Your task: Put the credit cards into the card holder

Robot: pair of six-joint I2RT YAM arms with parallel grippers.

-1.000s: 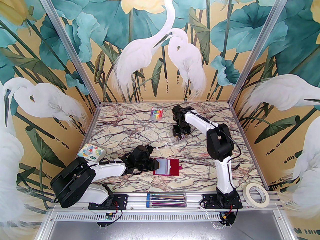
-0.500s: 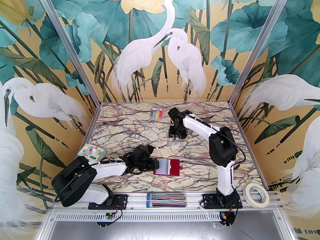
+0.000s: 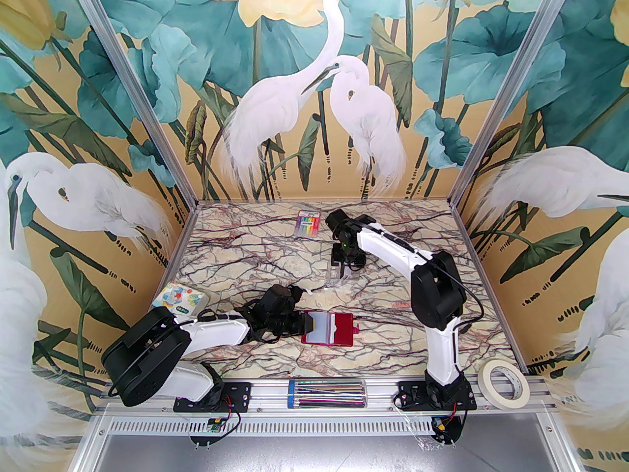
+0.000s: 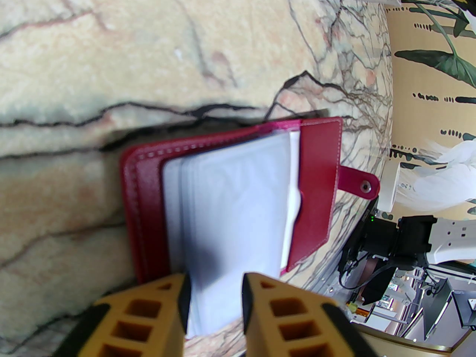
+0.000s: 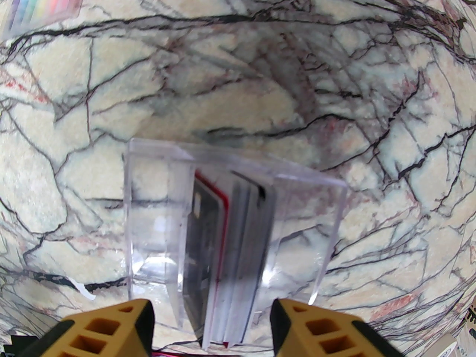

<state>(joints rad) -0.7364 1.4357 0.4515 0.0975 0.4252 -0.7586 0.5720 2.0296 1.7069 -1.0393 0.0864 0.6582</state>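
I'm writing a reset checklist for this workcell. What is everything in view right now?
card holder: one, dark red, lying open at the table's near middle
credit cards: several, grey and dark, standing on edge in the clear box
clear box: one, transparent, on the table beyond the card holder
striped pack: one, rainbow, far middle
patterned box: one, white with colours, left edge
tape roll: one, cream, near right corner
case of sticks: one, clear with metallic colours, on the near rail
table: one, veined marble
left claw: one, yellow fingers, partly open over the card holder's clear sleeves
right claw: one, yellow fingers, open either side of the credit cards
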